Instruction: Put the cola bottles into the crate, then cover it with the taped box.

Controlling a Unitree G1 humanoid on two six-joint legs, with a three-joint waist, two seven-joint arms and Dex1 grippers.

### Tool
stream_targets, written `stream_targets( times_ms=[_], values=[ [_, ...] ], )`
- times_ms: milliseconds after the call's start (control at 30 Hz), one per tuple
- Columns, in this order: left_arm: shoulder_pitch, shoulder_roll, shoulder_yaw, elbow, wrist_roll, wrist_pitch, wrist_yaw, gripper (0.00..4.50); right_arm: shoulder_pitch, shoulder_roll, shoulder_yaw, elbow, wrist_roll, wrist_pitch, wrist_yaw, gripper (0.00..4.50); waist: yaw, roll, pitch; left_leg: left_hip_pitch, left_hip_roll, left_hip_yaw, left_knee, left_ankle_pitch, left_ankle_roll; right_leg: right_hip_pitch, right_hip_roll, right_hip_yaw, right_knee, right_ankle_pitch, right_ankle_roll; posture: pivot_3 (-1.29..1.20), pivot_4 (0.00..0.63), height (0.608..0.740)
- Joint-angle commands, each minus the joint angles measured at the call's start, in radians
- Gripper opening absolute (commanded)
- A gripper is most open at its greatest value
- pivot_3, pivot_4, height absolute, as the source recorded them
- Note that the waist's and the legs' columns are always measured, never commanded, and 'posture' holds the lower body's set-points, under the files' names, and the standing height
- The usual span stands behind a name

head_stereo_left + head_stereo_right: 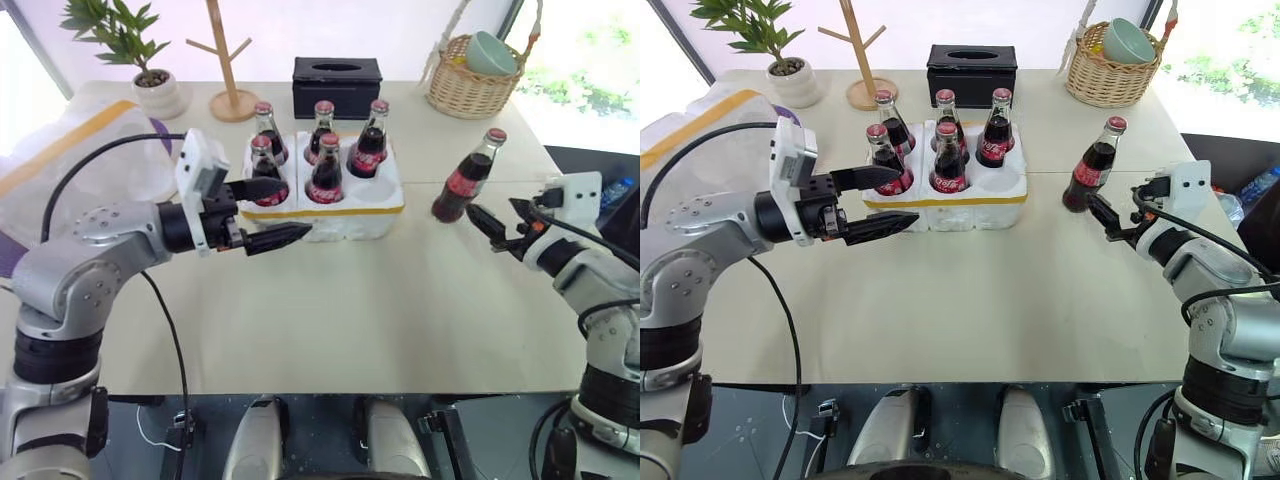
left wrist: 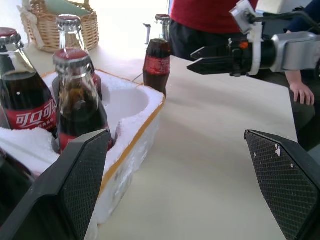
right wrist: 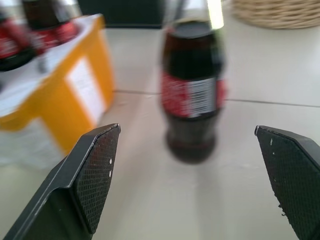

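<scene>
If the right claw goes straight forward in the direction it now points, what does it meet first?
Most likely the lone cola bottle standing on the table beside the crate. The open right claw points at it, and the bottle sits between the fingers in the wrist view, not yet touched.

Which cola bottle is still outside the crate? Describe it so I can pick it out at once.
Start at the white crate in the middle of the table, with five bottles standing in its wells. To its right, towards the open right gripper, one cola bottle stands upright alone on the bare tabletop. It is the only bottle not in a well.
</scene>
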Motion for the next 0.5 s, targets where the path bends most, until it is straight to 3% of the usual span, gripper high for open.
stream_targets(
  times_ms=[33,500],
  values=[
    [-0.023,-0.001,0.006,-0.010,0.000,-0.018,-0.007,4.50,-0.067,-0.002,0.035,0.072,-0.021,-0.097,-0.003,4.42,-0.002,0.000,0.000,0.000,0.000,0.000,0.000,0.000,0.000,0.000,0.000,0.000,0.000,0.000,0.000,0.00,0.150,0.736],
    [0.005,0.001,0.012,-0.038,0.010,-0.025,-0.002,4.50,-0.274,-0.034,0.172,0.532,-0.102,-0.349,0.094,4.42,-0.003,0.000,0.000,0.000,0.000,0.000,0.000,0.000,0.000,0.000,0.000,0.000,0.000,0.000,0.000,0.00,0.150,0.736]
  ],
)
